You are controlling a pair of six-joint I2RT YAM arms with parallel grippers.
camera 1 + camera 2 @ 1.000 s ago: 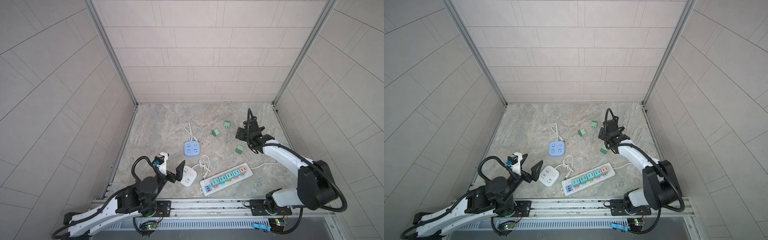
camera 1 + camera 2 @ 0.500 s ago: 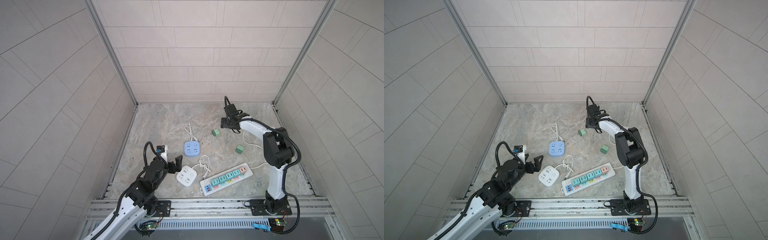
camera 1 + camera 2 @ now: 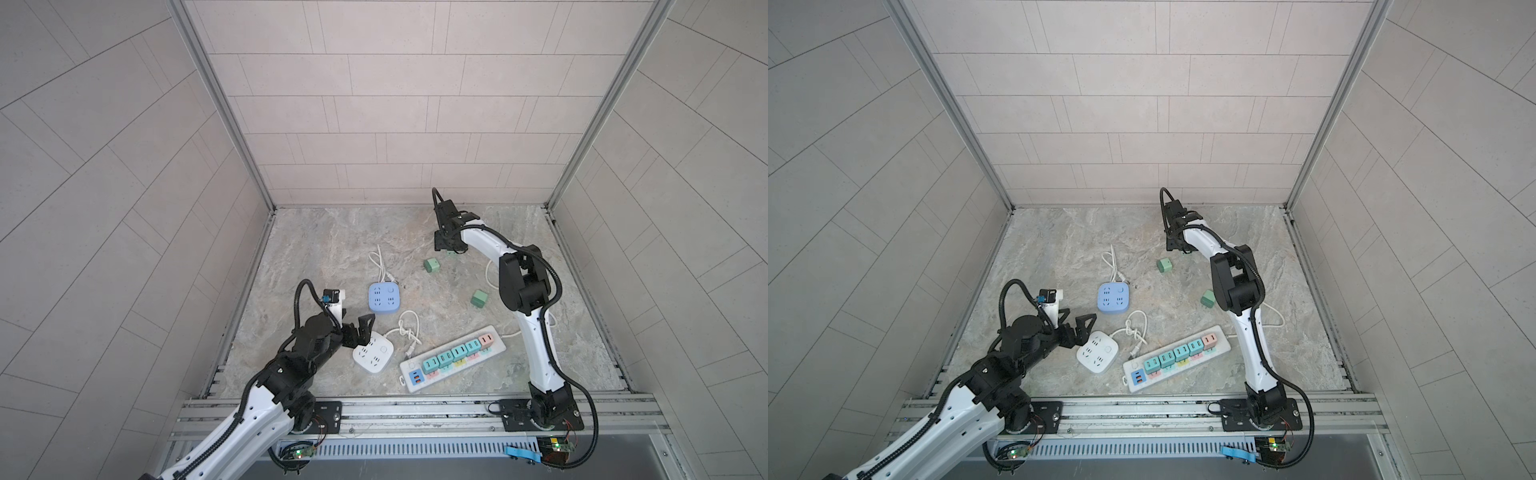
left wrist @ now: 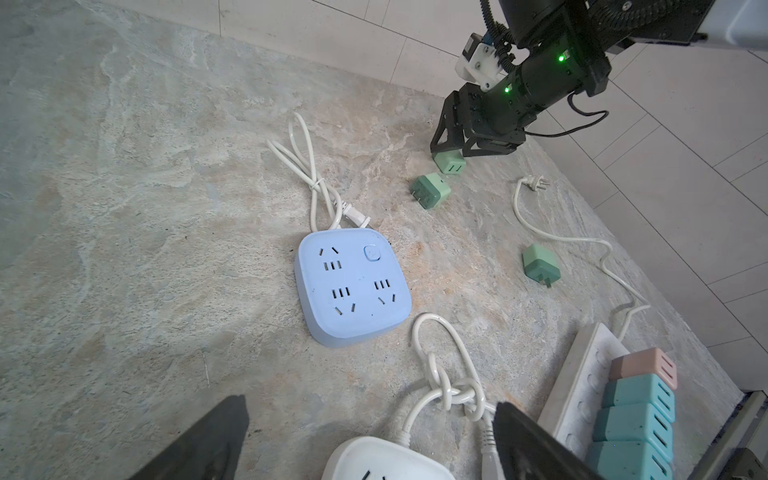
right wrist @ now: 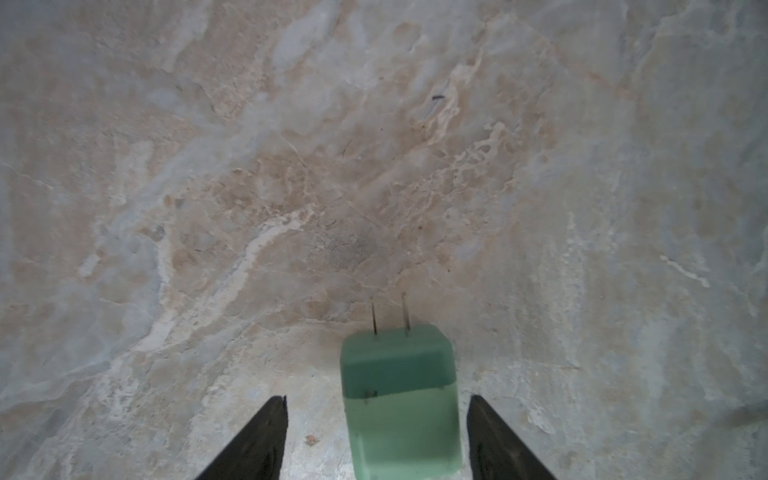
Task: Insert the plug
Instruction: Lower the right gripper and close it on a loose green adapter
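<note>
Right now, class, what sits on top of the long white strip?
On the strip stand four teal plugs and one pink plug in a row. Their prongs and the sockets beneath them are covered.

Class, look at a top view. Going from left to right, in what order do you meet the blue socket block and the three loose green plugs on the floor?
blue socket block → green plug nearest the block → farthest green plug → green plug beside the right arm's elbow
</note>
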